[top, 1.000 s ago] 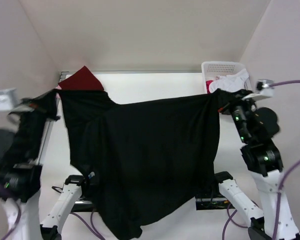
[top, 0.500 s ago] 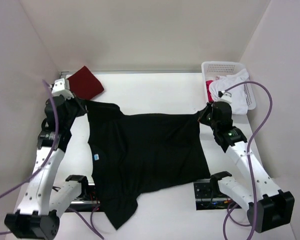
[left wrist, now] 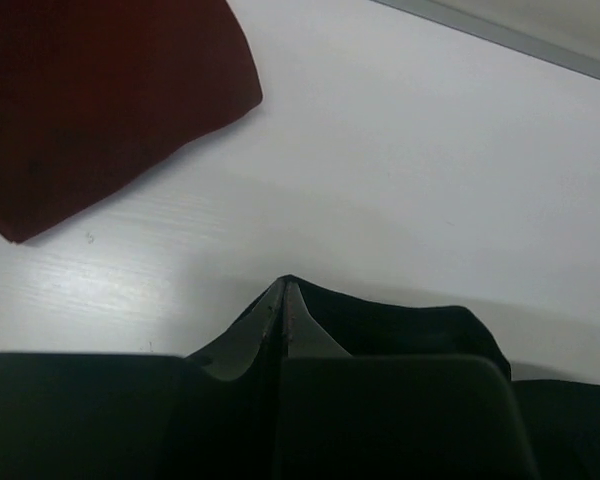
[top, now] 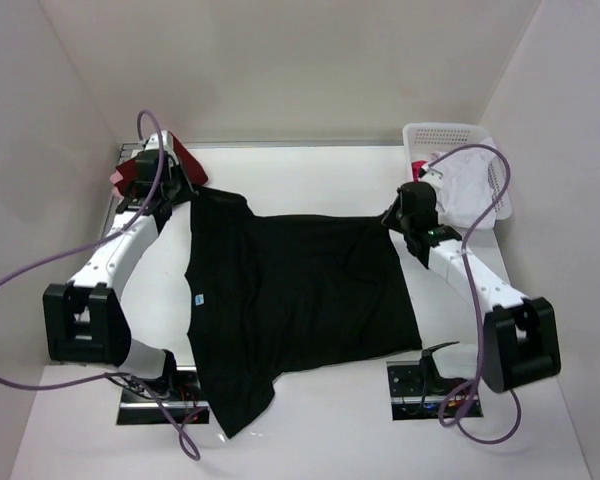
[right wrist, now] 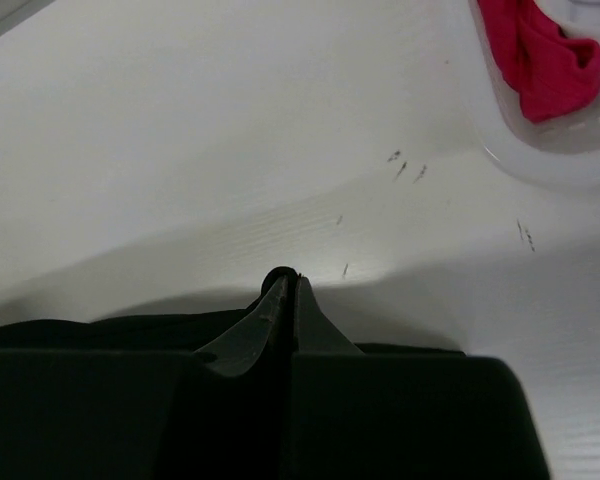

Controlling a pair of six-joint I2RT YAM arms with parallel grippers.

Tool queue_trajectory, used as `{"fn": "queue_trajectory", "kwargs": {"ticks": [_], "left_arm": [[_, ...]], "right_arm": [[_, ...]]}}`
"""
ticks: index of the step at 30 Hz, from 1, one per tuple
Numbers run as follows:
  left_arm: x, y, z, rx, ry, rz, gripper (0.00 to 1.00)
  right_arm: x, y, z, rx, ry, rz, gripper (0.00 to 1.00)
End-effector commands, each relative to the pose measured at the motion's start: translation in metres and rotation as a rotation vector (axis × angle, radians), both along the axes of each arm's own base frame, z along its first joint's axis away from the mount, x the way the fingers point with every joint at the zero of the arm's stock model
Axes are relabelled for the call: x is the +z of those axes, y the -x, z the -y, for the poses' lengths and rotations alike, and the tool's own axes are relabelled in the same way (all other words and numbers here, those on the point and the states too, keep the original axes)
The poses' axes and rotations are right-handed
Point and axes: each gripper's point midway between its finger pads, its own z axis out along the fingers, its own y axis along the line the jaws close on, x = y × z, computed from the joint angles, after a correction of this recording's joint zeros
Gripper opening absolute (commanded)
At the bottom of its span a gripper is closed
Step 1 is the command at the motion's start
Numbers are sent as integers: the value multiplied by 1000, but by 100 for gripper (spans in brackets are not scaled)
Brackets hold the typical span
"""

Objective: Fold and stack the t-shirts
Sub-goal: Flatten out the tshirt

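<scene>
The large black t-shirt (top: 300, 290) lies spread on the white table, its lower part reaching toward the near edge. My left gripper (top: 192, 192) is shut on its far left corner, seen as black cloth (left wrist: 400, 325) past the closed fingertips. My right gripper (top: 393, 220) is shut on its far right corner (right wrist: 277, 280), low over the table. A folded dark red t-shirt (top: 185, 162) lies at the far left, also in the left wrist view (left wrist: 100, 90). A white t-shirt (top: 470, 190) and a pink one (right wrist: 540, 60) sit in the basket.
A white perforated basket (top: 440, 133) stands at the far right corner; its rim (right wrist: 525, 160) shows in the right wrist view. White walls enclose the table on three sides. Purple cables loop over both arms.
Both arms have swung forward and down, carrying the black shirt from hanging in the air to lying spread on the table, its top edge now further back. Both grippers stay shut on its corners.
</scene>
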Motion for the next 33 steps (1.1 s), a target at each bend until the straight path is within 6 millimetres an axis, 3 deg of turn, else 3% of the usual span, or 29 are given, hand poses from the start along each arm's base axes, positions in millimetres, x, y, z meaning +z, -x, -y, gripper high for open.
{"fn": "queue_trajectory", "kwargs": {"ticks": [1,13,16,17,22,25,27,30,32,33], "left_arm": [[38,-50,-2,-3,-28,133,0],[3,-144,-5,-24,-21,86,0],[-11,-158,-7,-22,-9,75,0],[-7,-160,-7,-23,-9,84,0],[-38,-177,-4,-35,8,49,0],[-39,-186,-6,-31,8,56,0],[-42,-191,-9,-28,9,56,0],[-41,-202,-8,-34,11,71,0],[-35,-207,-8,-34,11,88,0],[-41,-208,-8,-34,11,78,0]], "right_arm": [[42,-56,0,-63,0,156,0],[-3,-143,30,-225,33,64,0],[-19,-153,36,-244,34,37,0],[-25,-154,42,-256,37,27,0],[-32,-176,64,-292,42,39,0],[-34,-186,72,-286,52,48,0],[-33,-195,70,-265,66,60,2],[-32,-204,69,-242,82,73,14],[-25,-214,65,-229,71,91,12],[-34,-216,64,-216,78,77,8]]}}
